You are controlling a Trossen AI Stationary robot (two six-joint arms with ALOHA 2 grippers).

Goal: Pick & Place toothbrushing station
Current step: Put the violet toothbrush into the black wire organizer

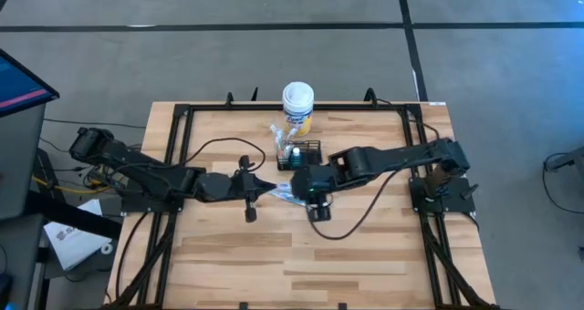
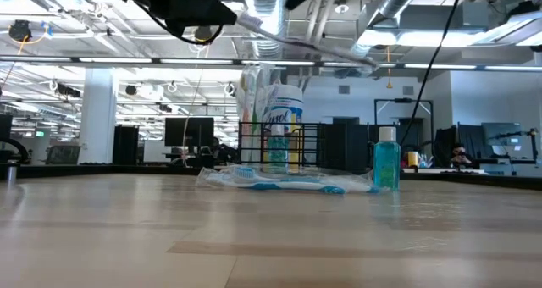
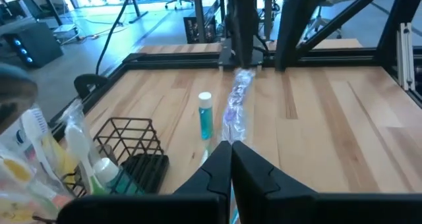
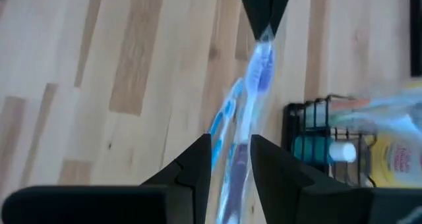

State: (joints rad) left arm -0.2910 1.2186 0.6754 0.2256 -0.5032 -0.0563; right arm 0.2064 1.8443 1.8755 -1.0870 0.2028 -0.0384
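A toothbrush in a clear wrapper [image 3: 237, 105] hangs in the air from my left gripper, above the table's middle. My left gripper [image 3: 231, 159] is shut on one end of it, and my right gripper [image 4: 231, 159] is part open above it. The black wire caddy [image 1: 307, 152] stands on the table just beyond them, with a small bottle [image 3: 105, 171] inside. Bagged toothbrushes [image 2: 254, 93] stand at the caddy. A second wrapped toothbrush [image 2: 279, 183] lies flat on the table. A blue mouthwash bottle [image 3: 205, 115] stands upright beside the caddy. My left gripper pinches the wrapper's end [image 3: 232, 133] between its two shut fingers, coming level from the table's left. The wrapped toothbrush runs straight on from the fingertips toward the other gripper, clear of the table. My right gripper has its two fingers apart above the wrapper, coming from the table's right. The wrapper runs beneath the fingers, lifted clear of the table.
A yellow canister with a white lid [image 1: 298, 105] stands at the table's far edge behind the caddy. A black frame [image 1: 182, 118] runs round the tabletop. The near half of the table [image 1: 292, 255] is bare wood.
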